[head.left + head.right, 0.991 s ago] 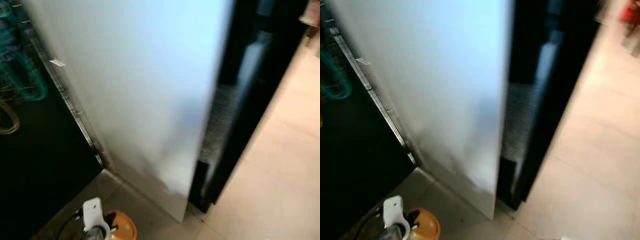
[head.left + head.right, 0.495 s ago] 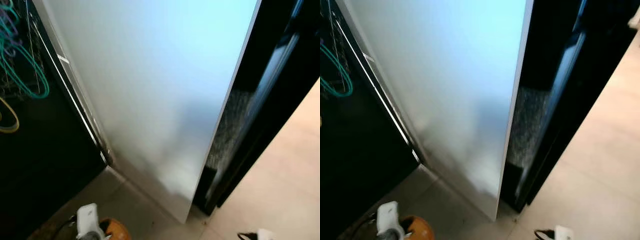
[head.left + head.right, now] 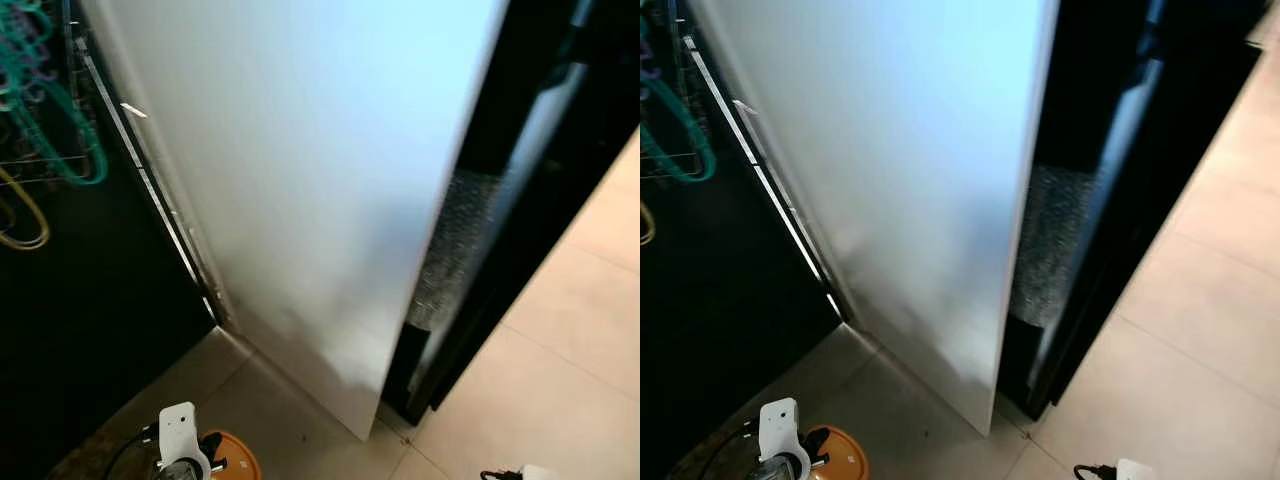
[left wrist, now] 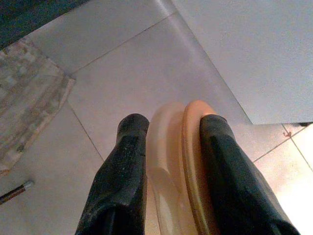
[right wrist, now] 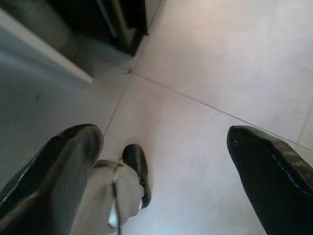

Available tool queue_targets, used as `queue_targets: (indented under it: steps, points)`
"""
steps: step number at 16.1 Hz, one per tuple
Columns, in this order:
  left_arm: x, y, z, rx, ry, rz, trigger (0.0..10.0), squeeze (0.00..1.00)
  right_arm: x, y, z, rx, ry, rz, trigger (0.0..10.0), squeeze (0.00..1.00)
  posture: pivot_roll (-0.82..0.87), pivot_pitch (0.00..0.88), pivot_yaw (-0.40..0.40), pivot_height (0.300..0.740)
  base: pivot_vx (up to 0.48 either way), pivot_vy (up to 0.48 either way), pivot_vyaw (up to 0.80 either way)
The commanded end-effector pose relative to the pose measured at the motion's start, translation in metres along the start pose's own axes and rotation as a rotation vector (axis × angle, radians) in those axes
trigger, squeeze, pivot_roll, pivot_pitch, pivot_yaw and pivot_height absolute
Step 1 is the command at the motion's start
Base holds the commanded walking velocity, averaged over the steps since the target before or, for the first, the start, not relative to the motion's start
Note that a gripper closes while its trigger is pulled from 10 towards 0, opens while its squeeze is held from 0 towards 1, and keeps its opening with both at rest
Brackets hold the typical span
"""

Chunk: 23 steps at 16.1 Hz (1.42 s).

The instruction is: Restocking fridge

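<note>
Head views look down at a tall white fridge door [image 3: 310, 180] standing open edge-on, its lower corner close to the tiled floor [image 3: 560, 370]. To its right, a dark gap shows the black fridge body [image 3: 540, 150] with a speckled grey surface [image 3: 450, 250] inside; detail there is too dim to read. To the left of the door, a dark area holds a wire rack with green and yellow loops [image 3: 40, 130], probably hangers or cords, though blur prevents certainty. Left gripper [image 4: 168, 132] sits low at the bottom edge of the head view, beside the door's foot; the wrist view shows its two black fingers [image 4: 122, 166] closed against an orange disc-shaped object [image 4: 193, 161], one finger on each face, the disc held edge-up over the floor tiles. Right gripper [image 5: 164, 142] hangs low on the right above the pale floor, fingers spread wide apart with nothing between them. Below it, the wrist view shows a shoe [image 5: 129, 178], grey with a black toe.
</note>
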<state>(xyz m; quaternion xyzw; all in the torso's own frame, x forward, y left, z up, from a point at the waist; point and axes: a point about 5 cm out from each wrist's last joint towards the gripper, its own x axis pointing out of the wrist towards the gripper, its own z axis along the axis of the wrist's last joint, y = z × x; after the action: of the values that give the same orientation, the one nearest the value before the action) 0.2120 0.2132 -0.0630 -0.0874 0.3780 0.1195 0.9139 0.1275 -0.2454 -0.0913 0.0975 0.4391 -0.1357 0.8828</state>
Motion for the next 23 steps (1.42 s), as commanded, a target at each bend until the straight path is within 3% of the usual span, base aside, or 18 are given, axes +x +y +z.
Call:
queue_targets:
  steps: [1, 4, 9, 10, 11, 12, 15, 17, 21, 22, 23]
  points:
    - [-0.001, 0.004, -0.005, 0.001, 0.025, 0.014, 10.0, 0.00, -0.002, -0.003, 0.001, 0.037, -0.059, -0.042, 10.0, 0.00, -0.04, 0.073, 0.036, 0.740, 0.000, 0.000, 0.00]
    - [-0.001, 0.005, -0.005, 0.006, 0.023, 0.018, 10.0, 0.00, -0.004, -0.005, 0.009, 0.131, -0.183, -0.086, 10.0, 0.00, -0.05, 0.074, 0.038, 0.740, 0.000, 0.000, 0.00]
    - [-0.003, 0.011, -0.009, 0.000, 0.025, 0.038, 10.0, 0.00, -0.010, -0.008, 0.021, 0.083, -0.340, -0.116, 10.0, 0.00, -0.06, 0.070, 0.037, 0.740, 0.000, 0.000, 0.00]
    - [-0.004, 0.013, -0.011, 0.006, 0.031, 0.046, 10.0, 0.00, -0.011, -0.007, 0.023, 0.124, -0.386, -0.102, 10.0, 0.00, -0.05, 0.069, 0.036, 0.740, 0.000, 0.000, 0.00]
    - [-0.004, 0.015, -0.012, 0.008, 0.034, 0.049, 10.0, 0.00, -0.015, -0.001, 0.084, 0.147, -0.665, -0.068, 10.0, 0.00, -0.05, 0.072, 0.039, 0.740, 0.000, 0.000, 0.00]
    - [-0.005, 0.017, -0.014, 0.009, 0.036, 0.053, 10.0, 0.00, -0.057, 0.014, 0.176, 0.105, -1.106, 0.022, 10.0, 0.00, -0.05, 0.072, 0.039, 0.740, 0.000, 0.000, 0.00]
    - [-0.007, 0.021, -0.018, 0.013, 0.046, 0.058, 10.0, 0.00, -0.074, 0.019, 0.183, 0.018, -1.167, 0.035, 10.0, 0.00, -0.07, 0.075, 0.046, 0.740, 0.000, 0.000, 0.00]
    - [-0.007, 0.021, -0.020, 0.016, 0.051, 0.056, 10.0, 0.00, -0.079, 0.023, 0.186, 0.017, -1.194, 0.052, 10.0, 0.00, -0.06, 0.076, 0.042, 0.740, 0.000, 0.000, 0.00]
    - [-0.008, 0.023, -0.024, 0.024, 0.067, 0.057, 10.0, 0.00, -0.121, 0.077, 0.207, -0.006, -1.159, 0.511, 10.0, 0.00, -0.07, 0.089, 0.045, 0.740, 0.000, 0.000, 0.00]
    - [-0.009, 0.023, -0.024, 0.021, 0.069, 0.060, 10.0, 0.00, -0.123, 0.088, 0.204, 0.005, -1.095, 0.613, 10.0, 0.00, -0.07, 0.090, 0.040, 0.740, 0.000, 0.000, 0.00]
    - [-0.009, 0.023, -0.025, 0.019, 0.069, 0.062, 10.0, 0.00, -0.124, 0.094, 0.200, -0.058, -1.069, 0.640, 10.0, 0.00, -0.07, 0.090, 0.039, 0.740, 0.000, 0.000, 0.00]
